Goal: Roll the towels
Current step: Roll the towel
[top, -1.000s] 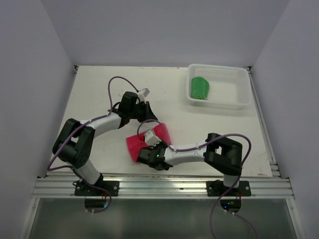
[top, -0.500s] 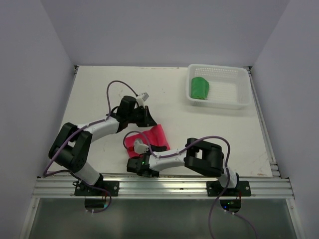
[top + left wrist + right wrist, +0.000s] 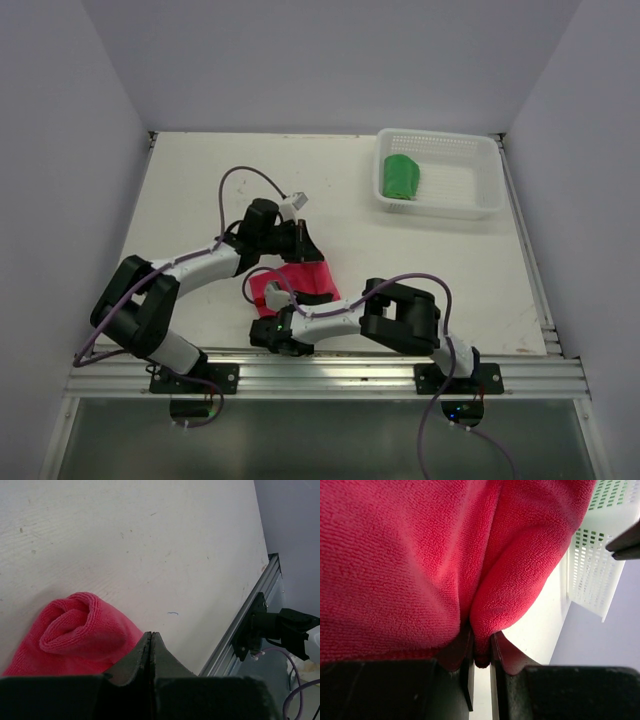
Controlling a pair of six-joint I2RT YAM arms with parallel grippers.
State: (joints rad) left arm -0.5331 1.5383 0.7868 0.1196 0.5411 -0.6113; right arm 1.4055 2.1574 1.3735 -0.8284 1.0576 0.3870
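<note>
The pink-red towel (image 3: 298, 281) lies partly rolled near the table's front edge, and its rolled end (image 3: 75, 627) shows in the left wrist view. My right gripper (image 3: 481, 647) is shut on a fold of this towel (image 3: 420, 555), at the towel's near side (image 3: 287, 306). My left gripper (image 3: 151, 635) is shut with nothing between its fingers. It sits just at the towel's far edge (image 3: 306, 250). The green towel (image 3: 402, 177) lies rolled inside the basket.
A white mesh basket (image 3: 440, 140) stands at the back right and also shows in the right wrist view as the basket (image 3: 592, 580). An aluminium rail (image 3: 330, 375) runs along the table's near edge. The right arm's elbow (image 3: 400, 312) lies low, right of the pink-red towel.
The right arm has swung its wrist left toward the near edge. The left gripper has moved right onto the towel's far edge. The towel looks narrower.
</note>
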